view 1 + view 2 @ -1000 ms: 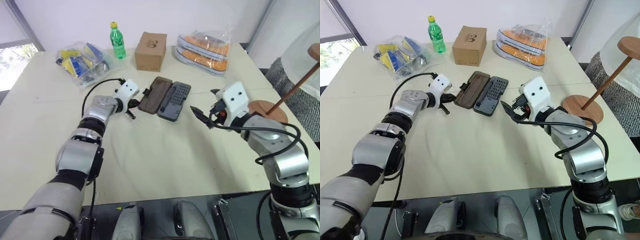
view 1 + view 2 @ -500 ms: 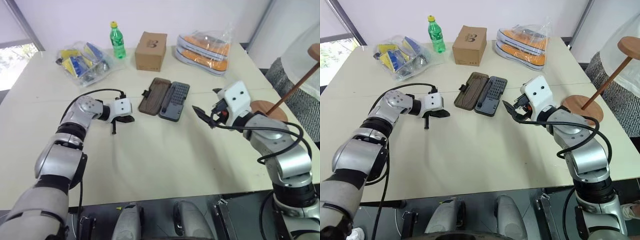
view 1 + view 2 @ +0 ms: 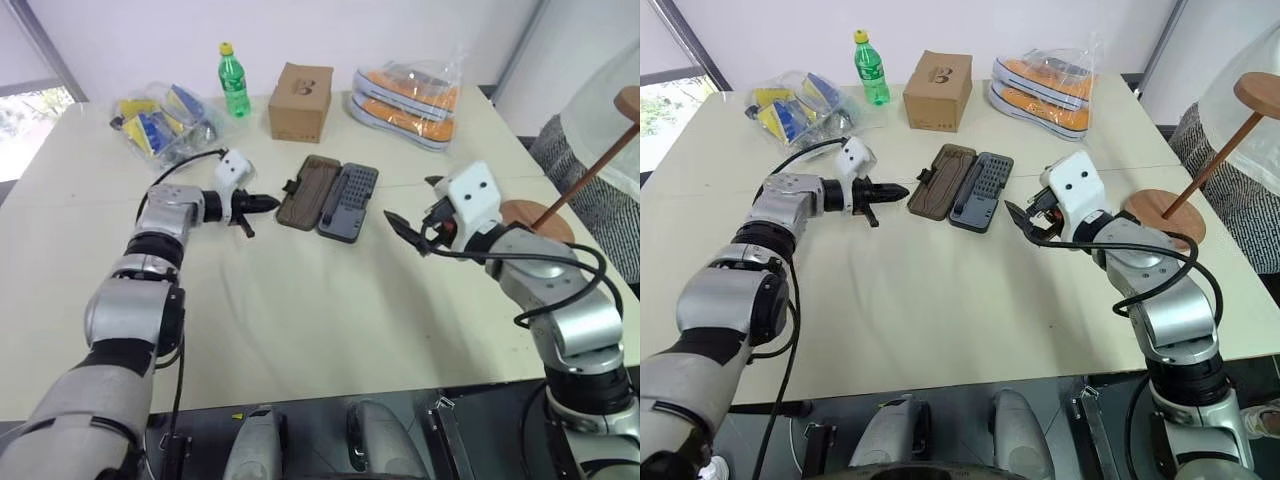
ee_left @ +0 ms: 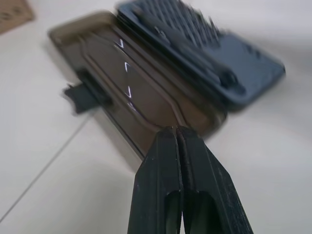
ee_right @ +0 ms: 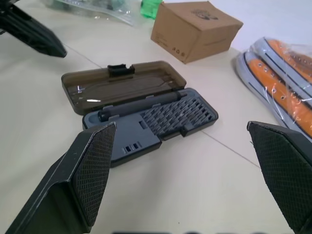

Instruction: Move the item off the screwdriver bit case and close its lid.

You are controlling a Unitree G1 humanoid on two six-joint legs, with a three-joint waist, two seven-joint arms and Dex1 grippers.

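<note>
Wooden stand (image 3: pixel 1200 175) top disc cut off by right edge. Person (image 3: pixel 600 150) mostly out of frame, right side. Bits in screwdriver bit case (image 4: pixel 204 53) blurred in left wrist view. Contents of plastic bag (image 3: pixel 165 125) too small to identify.

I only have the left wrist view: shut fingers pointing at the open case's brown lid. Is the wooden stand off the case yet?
Observer: Yes. The wooden stand stands upright on the table, far right of the case and apart from it.
Operator: Where is the other arm?
Observer: The right gripper hovers open just right of the case, holding nothing.
Operator: What's behind the lid?
Observer: A cardboard box sits behind the lid, with a gap between them.
</note>
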